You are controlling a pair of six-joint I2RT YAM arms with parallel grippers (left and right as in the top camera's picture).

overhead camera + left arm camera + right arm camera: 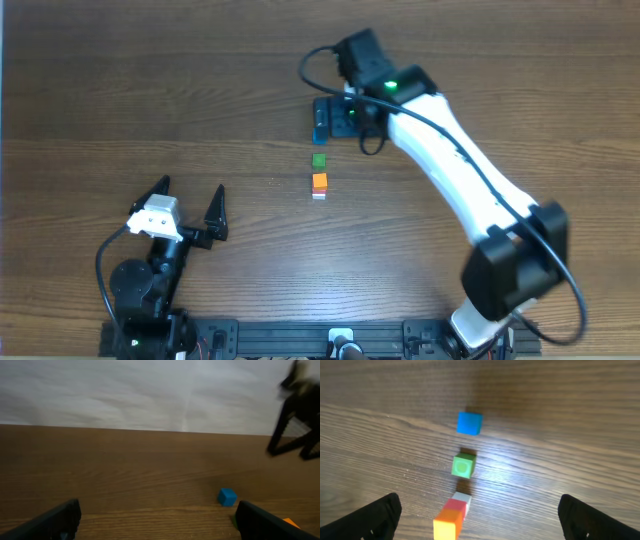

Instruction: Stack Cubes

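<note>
A blue cube (469, 423) lies on the wooden table, with a green cube (463, 466) just beside it. In line with them is a short column with an orange cube (447, 525) uppermost over red and white ones. My right gripper (480, 532) hangs open high above this row, and nothing is between its fingers. In the top view the right gripper (333, 115) hovers near the blue cube (319, 131), with the green cube (319, 160) and the orange cube (319, 181) nearer the bases. My left gripper (190, 205) rests open at the near left, far from the cubes.
The left wrist view looks across bare wood to the blue cube (227, 496), with the right arm's gripper (300, 415) raised above it. A pale wall stands behind the table's far edge. Open wood surrounds the cube row on all sides.
</note>
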